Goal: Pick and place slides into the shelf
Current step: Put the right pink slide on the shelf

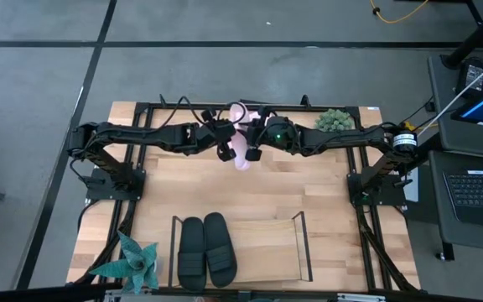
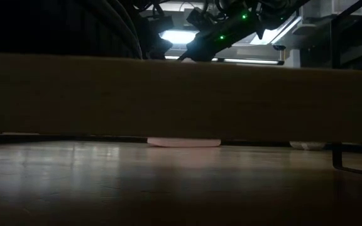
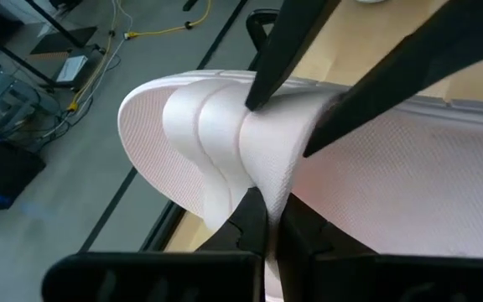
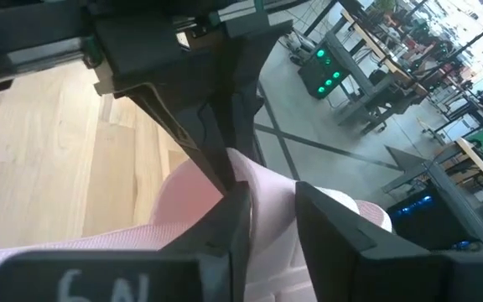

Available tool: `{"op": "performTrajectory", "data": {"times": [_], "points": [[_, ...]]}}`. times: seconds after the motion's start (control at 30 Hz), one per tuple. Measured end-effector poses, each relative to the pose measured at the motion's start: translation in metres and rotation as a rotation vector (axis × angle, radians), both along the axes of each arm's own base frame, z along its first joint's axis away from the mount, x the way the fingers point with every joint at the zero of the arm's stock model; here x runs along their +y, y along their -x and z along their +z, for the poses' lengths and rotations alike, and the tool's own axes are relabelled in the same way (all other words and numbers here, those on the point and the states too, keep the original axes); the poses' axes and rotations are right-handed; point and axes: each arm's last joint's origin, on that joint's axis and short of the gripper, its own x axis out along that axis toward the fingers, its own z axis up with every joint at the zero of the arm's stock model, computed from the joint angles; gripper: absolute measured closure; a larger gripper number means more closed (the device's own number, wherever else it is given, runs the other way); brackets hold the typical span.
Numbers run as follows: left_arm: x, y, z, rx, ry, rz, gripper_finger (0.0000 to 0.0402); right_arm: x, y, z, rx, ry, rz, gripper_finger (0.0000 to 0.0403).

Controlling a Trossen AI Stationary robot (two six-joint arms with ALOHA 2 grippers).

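Note:
A pale pink slide [image 1: 241,158] hangs in the air over the far middle of the table, between my two grippers. My left gripper [image 3: 271,239] is shut on its broad strap. My right gripper [image 4: 271,214] comes from the opposite side and has the same strap between its fingers. In the low view a flat pale pink shape [image 2: 184,142] lies on the table. Whether it is a second pink slide I cannot tell. The black pair of slides [image 1: 204,250] lies flat on its soles at the left end of the wire shelf [image 1: 302,243], near the table's front edge. My left gripper pinches the strap's edge [image 3: 268,197] between its two fingers, a thin ridge of the foam. It comes slanting down from the table's left. The slide is lifted clear of the table, its footbed [image 3: 409,184] turned on edge. My right gripper has the strap's raised middle [image 4: 267,180] between its two fingers, which are still part open around the foam. It comes nearly level from the table's right, opposite my left gripper. The slide hangs clear between the two.
A green potted plant [image 1: 335,120] stands at the far right of the table and a spiky teal one [image 1: 134,262] at the near left corner. The shelf's right part [image 1: 262,247] shows bare wood. A black frame rims the table.

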Motion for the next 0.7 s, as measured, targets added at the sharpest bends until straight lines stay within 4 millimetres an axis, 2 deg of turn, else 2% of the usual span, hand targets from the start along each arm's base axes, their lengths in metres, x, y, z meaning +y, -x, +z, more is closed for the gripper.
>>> {"op": "performTrajectory", "data": {"times": [0.2, 0.7], "points": [[-0.0069, -0.0014, -0.0001, 0.018, -0.014, -0.038, 0.0399, -0.0004, 0.0002, 0.0000, 0.002, 0.002, 0.001, 0.0309], [-0.0091, 0.0003, 0.0039, 0.010, -0.014, -0.066, 0.0400, -0.0009, 0.0011, -0.0005, 0.039, 0.046, 0.001, 0.0301]]}}
